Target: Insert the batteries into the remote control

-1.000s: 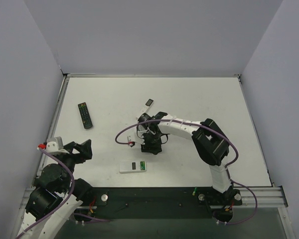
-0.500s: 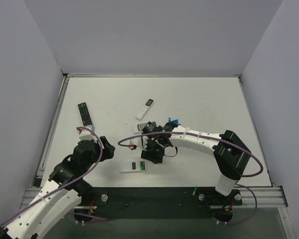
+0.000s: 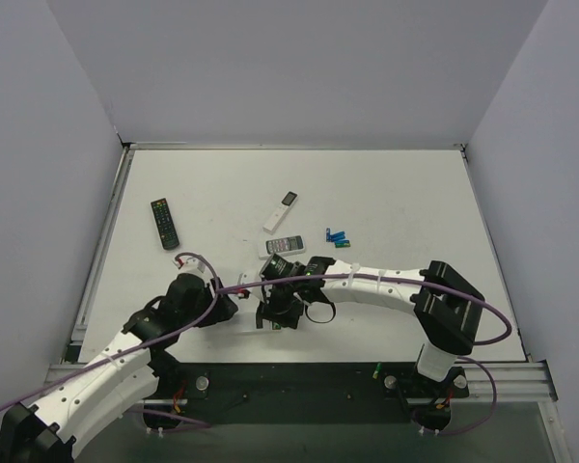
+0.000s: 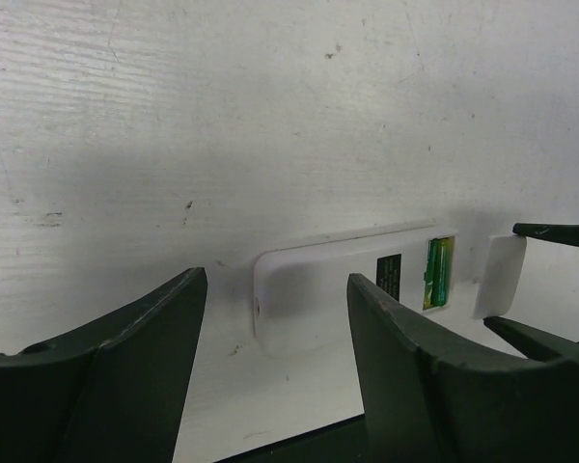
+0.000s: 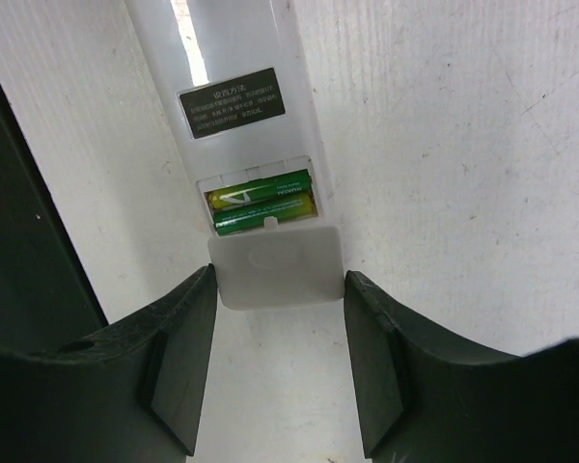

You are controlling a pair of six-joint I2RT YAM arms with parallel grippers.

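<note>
The remote control (image 5: 234, 58) lies white back up near the table's front edge, its battery bay open with two green batteries (image 5: 261, 201) inside. My right gripper (image 5: 278, 280) is shut on the white battery cover (image 5: 275, 262), held at the bay's end. In the left wrist view my open left gripper (image 4: 275, 289) straddles the remote's (image 4: 318, 299) other end, and the batteries (image 4: 436, 273) and cover (image 4: 497, 275) show beyond. In the top view the left gripper (image 3: 227, 309) and right gripper (image 3: 270, 316) hide most of the remote. Loose blue and green batteries (image 3: 338, 238) lie farther back.
A long black remote (image 3: 164, 223) lies at the left. A slim white remote (image 3: 280, 210) and a short dark-faced remote (image 3: 286, 244) lie behind the grippers. The dark front rail (image 3: 299, 376) runs just beside the remote.
My left arm swung from the left side in to the remote's end. My right gripper moved from mid-table toward the front edge, uncovering the loose batteries and the dark-faced remote.
</note>
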